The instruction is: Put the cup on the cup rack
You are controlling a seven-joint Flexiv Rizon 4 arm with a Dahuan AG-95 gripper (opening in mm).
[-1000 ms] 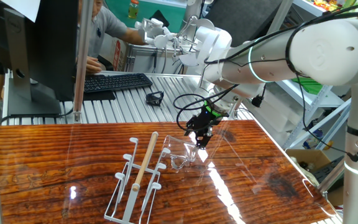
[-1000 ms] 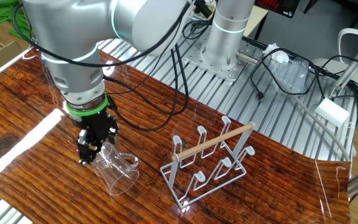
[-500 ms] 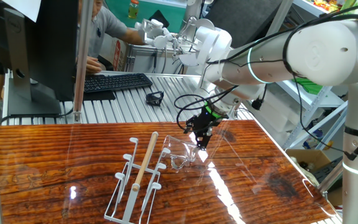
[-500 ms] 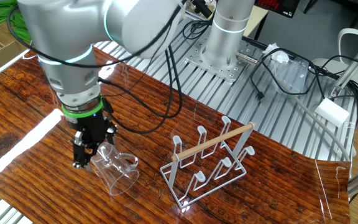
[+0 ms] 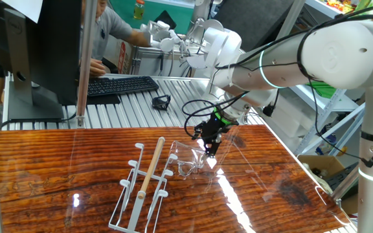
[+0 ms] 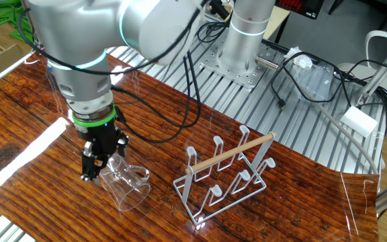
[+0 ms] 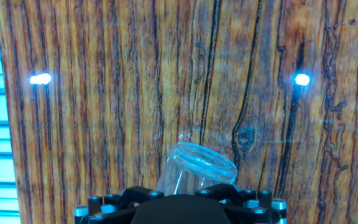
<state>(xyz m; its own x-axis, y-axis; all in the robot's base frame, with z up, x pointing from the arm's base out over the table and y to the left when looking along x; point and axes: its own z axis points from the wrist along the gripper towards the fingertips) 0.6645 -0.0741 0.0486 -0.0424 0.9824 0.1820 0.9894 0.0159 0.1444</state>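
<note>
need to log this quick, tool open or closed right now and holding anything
Tool: open; it sits at the cup on the table, holding nothing.

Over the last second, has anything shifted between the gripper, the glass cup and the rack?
Barely. The gripper swayed slightly sideways and back, still at the base of the cup, which lies on its side on the table exactly as before. The cup rack has not moved. Nothing was visibly grasped or released.

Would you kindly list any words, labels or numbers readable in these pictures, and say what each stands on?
None can be read.
Red display behind the arm's base: digits cut off and too blurred.
Green bottle in the background: label too small.
Cup, cup rack, gripper: no markings visible.
</note>
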